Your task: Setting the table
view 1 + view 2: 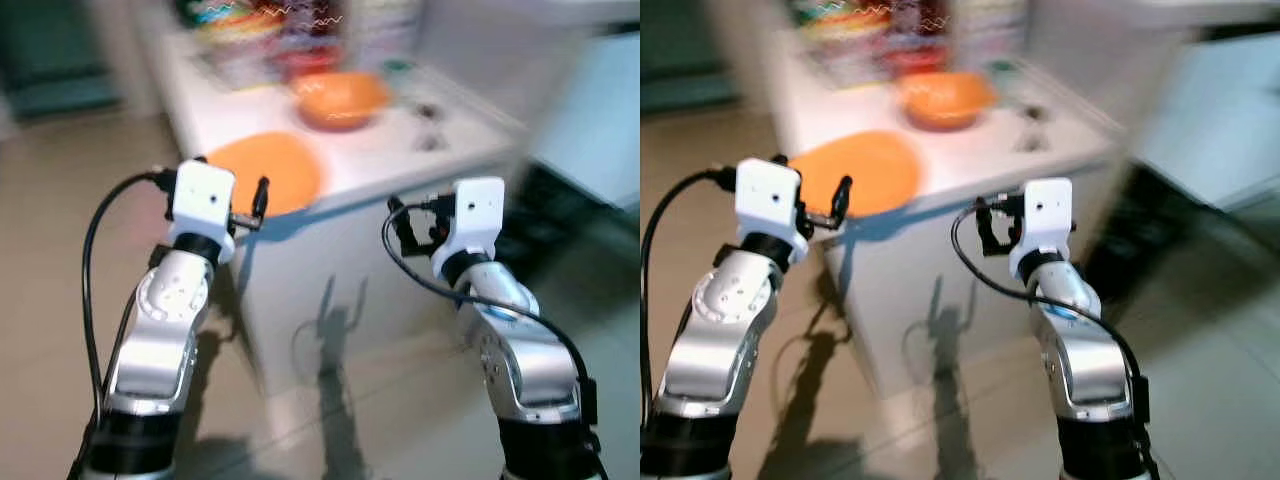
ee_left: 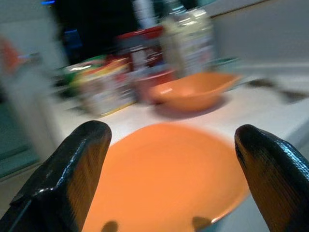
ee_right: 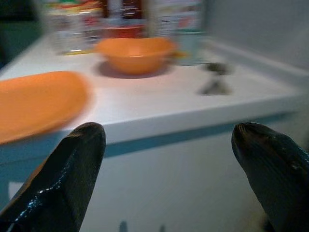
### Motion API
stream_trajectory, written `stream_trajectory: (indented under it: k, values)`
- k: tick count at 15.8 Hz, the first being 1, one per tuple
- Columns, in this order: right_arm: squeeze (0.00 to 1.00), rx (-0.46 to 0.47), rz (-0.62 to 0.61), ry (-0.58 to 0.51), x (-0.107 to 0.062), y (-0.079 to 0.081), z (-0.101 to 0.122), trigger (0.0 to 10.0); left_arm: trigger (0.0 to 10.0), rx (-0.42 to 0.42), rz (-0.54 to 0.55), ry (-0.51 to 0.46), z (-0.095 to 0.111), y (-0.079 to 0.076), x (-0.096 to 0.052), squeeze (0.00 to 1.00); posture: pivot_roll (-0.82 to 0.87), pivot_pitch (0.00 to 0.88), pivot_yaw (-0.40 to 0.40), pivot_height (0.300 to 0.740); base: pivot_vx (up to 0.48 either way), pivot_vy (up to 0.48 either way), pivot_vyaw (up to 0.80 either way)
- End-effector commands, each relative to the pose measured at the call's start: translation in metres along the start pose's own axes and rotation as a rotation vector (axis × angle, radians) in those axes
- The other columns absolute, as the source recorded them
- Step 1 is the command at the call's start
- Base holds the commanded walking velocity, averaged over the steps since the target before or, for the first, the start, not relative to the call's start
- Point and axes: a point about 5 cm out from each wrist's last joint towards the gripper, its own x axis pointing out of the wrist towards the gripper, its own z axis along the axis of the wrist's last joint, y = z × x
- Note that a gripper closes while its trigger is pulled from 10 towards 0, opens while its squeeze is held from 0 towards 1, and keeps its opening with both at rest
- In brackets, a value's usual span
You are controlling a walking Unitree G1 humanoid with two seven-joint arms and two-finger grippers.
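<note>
White surface [image 1: 420, 150] stands ahead of the robot, blurred, carrying everything. An orange plate [image 1: 270, 170] lies at its near edge, slightly overhanging. An orange bowl [image 1: 340, 98] sits farther back, near the middle, with blurred jars and packets [image 2: 140, 63] behind it along the far edge. The left claw [image 1: 255, 205] hovers just before the plate, fingers spread wide, holding nothing. The right claw [image 1: 405, 228] hangs before the surface's front edge, also spread and unladen.
</note>
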Motion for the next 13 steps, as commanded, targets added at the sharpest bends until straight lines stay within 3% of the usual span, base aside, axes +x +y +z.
stream_trajectory:
  k: [1, 6, 9, 11, 13]
  values:
    - [0.00, -0.003, 0.012, -0.031, 0.000, -0.001, 0.006, 10.0, 10.0, -0.001, -0.017, -0.020, 0.005, -0.003, 0.002, 0.00, 0.06, 0.000, -0.024, 0.740, 0.334, 0.000, 0.00]
    - [0.00, -0.010, 0.103, -0.042, -0.001, 0.008, 0.008, 10.0, 10.0, 0.007, 0.046, -0.023, 0.008, 0.008, 0.002, 0.00, 0.07, 0.000, -0.042, 0.740, 0.377, 0.000, 0.00]
    - [0.00, -0.106, 0.173, -0.040, -0.002, 0.014, 0.010, 10.0, 10.0, 0.015, 0.076, -0.034, 0.012, 0.016, 0.000, 0.00, 0.07, 0.000, -0.049, 0.740, 0.396, 0.000, 0.47]
    - [0.00, -0.092, 0.163, -0.054, -0.003, 0.013, 0.011, 10.0, 10.0, 0.022, 0.084, -0.032, 0.013, 0.019, 0.000, 0.00, 0.07, 0.000, -0.053, 0.740, 0.390, 0.000, 0.80]
    - [0.00, -0.042, 0.161, -0.053, -0.003, 0.010, 0.011, 10.0, 10.0, -0.015, 0.109, -0.020, 0.012, 0.022, 0.000, 0.00, 0.07, 0.000, -0.052, 0.740, 0.154, 0.000, 0.00]
